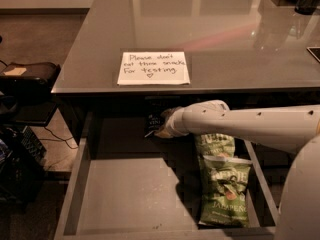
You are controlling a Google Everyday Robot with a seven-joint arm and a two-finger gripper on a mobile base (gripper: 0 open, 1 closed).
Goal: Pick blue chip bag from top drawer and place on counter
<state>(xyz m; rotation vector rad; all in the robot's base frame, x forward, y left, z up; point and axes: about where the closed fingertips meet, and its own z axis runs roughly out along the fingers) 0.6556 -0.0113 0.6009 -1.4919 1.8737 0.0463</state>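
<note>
Meeting end effector (pixel 160 128) at back of top drawer (pixel 129 189), blue chip bag (pixel 153 118).

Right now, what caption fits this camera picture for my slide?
The gripper sits at the blue chip bag at the back of the open top drawer, two green bags nearby.

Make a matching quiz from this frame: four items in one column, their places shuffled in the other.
Items:
1. paper note
2. green chip bags
3. blue chip bag
4. gripper

Places:
A. lying on the right side of the drawer
B. at the tip of the white arm, reaching in from the right
C. flat on the counter
D. at the drawer's back, in shadow below the counter edge

Pairs: 1-C, 2-A, 3-D, 4-B. The gripper sits right at the blue chip bag.
</note>
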